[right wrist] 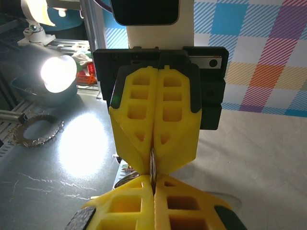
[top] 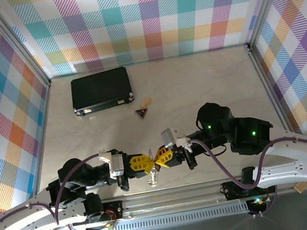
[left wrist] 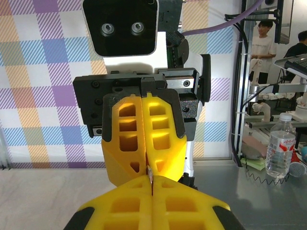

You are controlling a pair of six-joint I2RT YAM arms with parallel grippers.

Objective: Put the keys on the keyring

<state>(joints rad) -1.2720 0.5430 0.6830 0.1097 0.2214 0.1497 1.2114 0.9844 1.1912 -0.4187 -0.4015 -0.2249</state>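
My left gripper [top: 152, 162] and right gripper [top: 160, 159] meet tip to tip high over the table's near edge. Both are shut on one thin metal edge, seemingly the keyring [right wrist: 153, 167], pinched at the fingertips. It shows as a sliver [left wrist: 151, 173] in the left wrist view, between my own left gripper [left wrist: 152, 181] below and the right gripper [left wrist: 146, 165] opposite. In the right wrist view my right gripper [right wrist: 154, 181] faces the left gripper [right wrist: 153, 160]. The silver keys [top: 153, 177] hang just below the fingertips, and a curved silver piece of them [right wrist: 125, 179] peeks out beside them.
A black flat case [top: 101, 89] lies at the back left of the table. A dark-red triangular trinket [top: 142, 113] with a tan piece [top: 146, 101] lies mid-table. Checkered walls close in the left, back and right sides. The metal rail [top: 172, 195] runs along the near edge.
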